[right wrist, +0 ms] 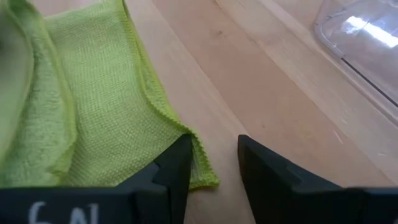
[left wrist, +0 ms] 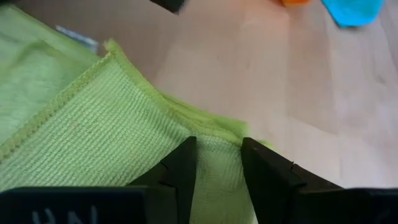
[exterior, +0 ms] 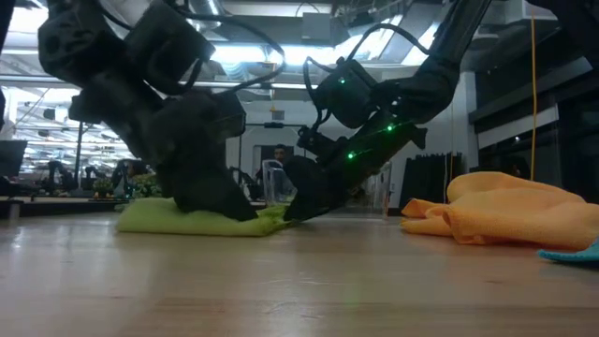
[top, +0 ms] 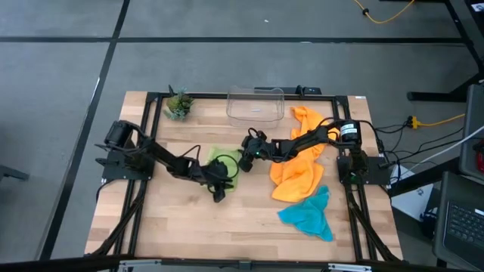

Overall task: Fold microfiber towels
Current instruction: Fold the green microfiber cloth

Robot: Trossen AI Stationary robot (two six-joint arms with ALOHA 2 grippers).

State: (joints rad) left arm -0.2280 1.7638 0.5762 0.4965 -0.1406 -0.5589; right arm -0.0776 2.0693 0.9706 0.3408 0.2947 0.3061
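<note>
While both arms reach in over the middle of the tabletop (top: 189, 227), the high view shows the green towel (top: 224, 156) lying flat between them, with the left end effector (top: 218, 187) at its near edge and the right end effector (top: 247, 153) at its side toward the orange towels (top: 296, 172). That orange heap and the blue towel (top: 308, 214) lie well apart on the right arm's side, untouched; a clear bin (top: 255, 105) and a small plant (top: 178, 103) sit at the far edge.

From the low view, the green towel (exterior: 197, 220) lies as a low, doubled pad on the wood, both end effectors down at it from either end, the orange towels (exterior: 510, 217) off to one side.

Seen from the left wrist, the left end effector (left wrist: 218, 165) has its fingers partly apart with the corner of the green towel (left wrist: 93, 118) between them; the cloth fills the gap, though whether it is truly pinched I cannot tell.

Seen from the right wrist, the right end effector (right wrist: 214, 165) stands likewise partly open, one finger over the corner of the green towel (right wrist: 106, 106), the other over bare wood, so it straddles the edge and a grip is not certain.

My judgement is that the next fold turns on this: each arm sits at its own corner of the same towel, so both corners would have to travel together across the cloth toward the opposite edge.
</note>
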